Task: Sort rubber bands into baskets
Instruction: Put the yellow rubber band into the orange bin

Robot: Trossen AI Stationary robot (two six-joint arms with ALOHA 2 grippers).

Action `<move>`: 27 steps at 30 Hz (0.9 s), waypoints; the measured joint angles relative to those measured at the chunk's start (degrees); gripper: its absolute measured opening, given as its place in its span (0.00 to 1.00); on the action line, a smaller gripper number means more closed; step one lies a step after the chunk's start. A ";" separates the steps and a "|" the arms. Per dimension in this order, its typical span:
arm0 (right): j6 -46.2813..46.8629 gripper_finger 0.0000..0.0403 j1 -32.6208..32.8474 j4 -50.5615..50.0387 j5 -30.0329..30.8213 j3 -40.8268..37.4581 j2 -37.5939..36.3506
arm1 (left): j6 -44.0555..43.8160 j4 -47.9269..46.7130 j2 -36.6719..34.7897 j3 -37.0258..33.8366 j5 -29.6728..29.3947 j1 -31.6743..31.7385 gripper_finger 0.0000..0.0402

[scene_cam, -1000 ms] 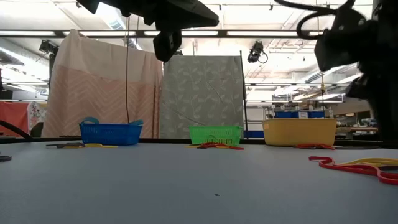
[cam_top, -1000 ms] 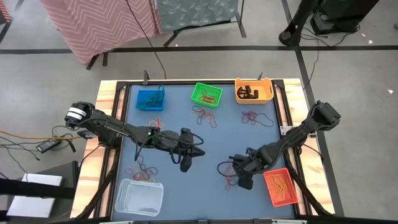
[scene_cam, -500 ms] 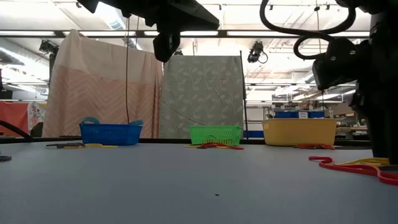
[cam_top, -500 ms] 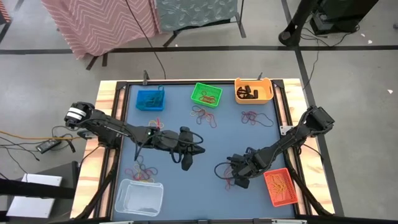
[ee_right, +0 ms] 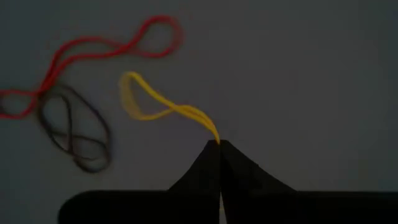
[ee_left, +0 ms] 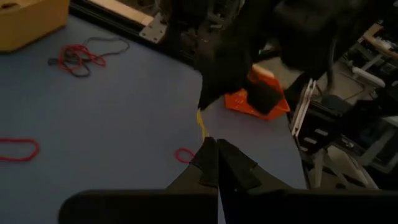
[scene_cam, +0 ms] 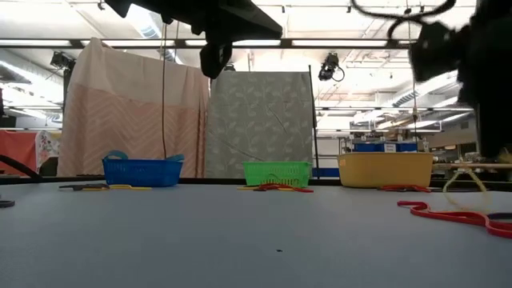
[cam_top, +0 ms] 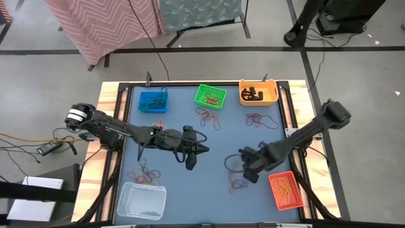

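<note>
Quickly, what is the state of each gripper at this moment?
Left gripper: closed, holding nothing, above the middle of the table.
Right gripper: closed on a yellow rubber band, lifted near the red-orange basket.

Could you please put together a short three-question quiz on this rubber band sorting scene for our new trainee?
1. True or false: the right gripper is shut on a yellow rubber band.
2. Which basket lies nearest the right gripper in the high view? A) blue basket B) green basket C) red-orange basket
3. Fill in: the left gripper hangs over the table's middle, holding ____.

Key
1. True: the band trails from its closed fingertips.
2. C
3. Nothing: its fingers are shut with no band between them.
</note>
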 joint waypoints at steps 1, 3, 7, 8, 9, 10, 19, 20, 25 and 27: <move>1.02 0.01 0.07 -2.03 0.64 -0.09 -2.57 | 0.11 -0.23 -0.41 0.03 -0.02 0.23 0.00; 3.33 0.01 1.08 -2.93 1.24 -0.19 -7.98 | 1.36 -0.45 -1.00 0.03 -0.04 0.50 0.00; 7.24 0.01 5.61 -0.38 0.83 -0.02 -17.80 | 3.11 -0.23 -1.00 0.03 -0.06 1.09 0.00; 8.05 0.01 7.19 0.28 0.18 -0.02 -19.45 | 3.11 -0.22 -1.00 0.03 -0.06 1.28 0.00; 9.17 0.01 8.97 0.31 -0.89 -0.02 -20.75 | 3.11 -0.27 -1.00 0.03 -0.07 1.53 0.00; 10.88 0.01 11.03 0.02 -2.17 0.00 -21.80 | 3.11 -0.40 -1.00 0.03 -0.07 1.71 0.00; 28.95 0.00 30.56 -5.54 -13.89 0.04 -18.96 | 3.11 0.05 -0.91 0.03 0.00 3.23 0.00; 30.68 0.00 32.07 -7.22 -14.79 0.04 -18.00 | 3.09 0.05 -0.91 0.03 0.00 3.39 0.00; 34.11 0.00 34.01 -10.36 -17.32 -0.91 -13.85 | 3.09 0.04 -0.91 0.03 0.00 3.99 0.00; 33.65 0.00 33.19 -9.56 -17.64 -1.23 -12.49 | 3.11 0.03 -0.91 0.03 0.00 4.21 0.00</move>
